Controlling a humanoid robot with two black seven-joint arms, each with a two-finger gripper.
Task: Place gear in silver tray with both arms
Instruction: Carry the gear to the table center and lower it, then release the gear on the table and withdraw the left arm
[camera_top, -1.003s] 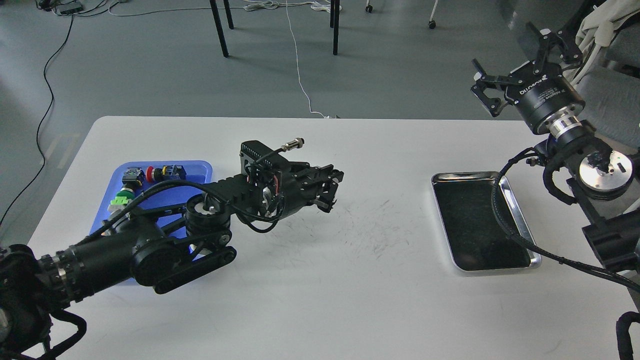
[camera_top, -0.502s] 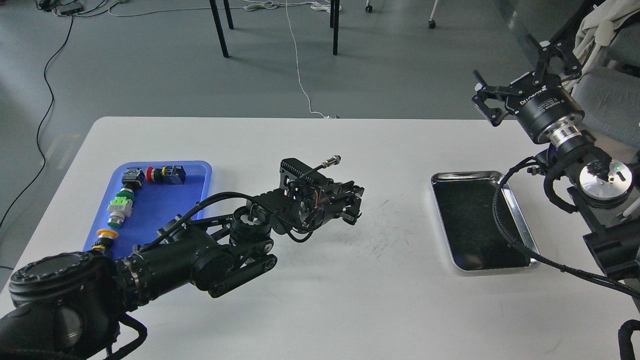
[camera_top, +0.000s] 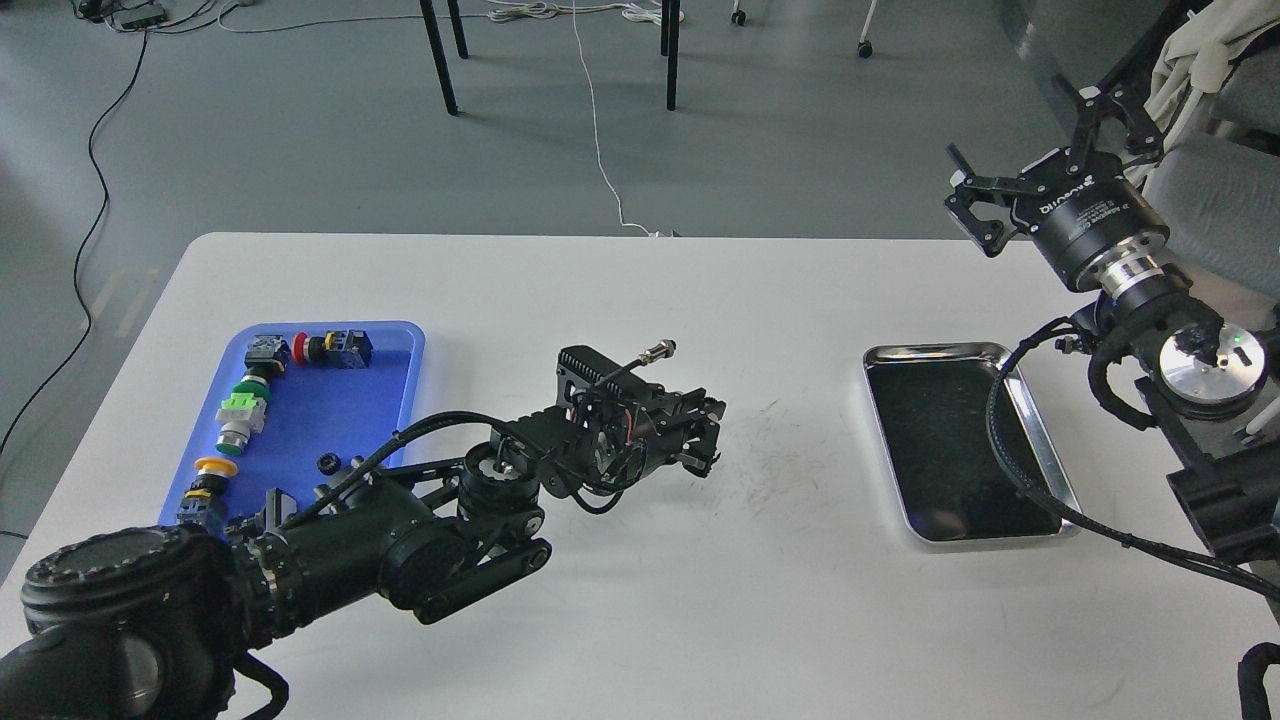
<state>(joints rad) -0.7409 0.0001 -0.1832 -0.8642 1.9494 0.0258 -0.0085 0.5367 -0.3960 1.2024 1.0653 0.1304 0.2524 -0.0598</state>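
The silver tray (camera_top: 930, 351) lies at the right of the white table, and its dark bottom is bare. My left gripper (camera_top: 704, 443) hovers low over the table's middle, pointing right, well to the left of the silver tray. Its dark fingers sit close together and I cannot tell whether they hold anything. I cannot make out the gear for sure. A small black round part (camera_top: 326, 463) lies in the blue tray. My right gripper (camera_top: 1018, 135) is open and empty, raised high beyond the table's far right corner, above and behind the silver tray.
A blue plastic tray (camera_top: 395, 340) at the left holds several push-button switches, red, green and yellow. My left arm's elbow (camera_top: 440, 545) lies low across the table's front left. A black cable (camera_top: 1010, 450) from my right arm hangs over the silver tray's right rim.
My left gripper has moved down over the table's middle, and is still moving. My right gripper has shifted only slightly.
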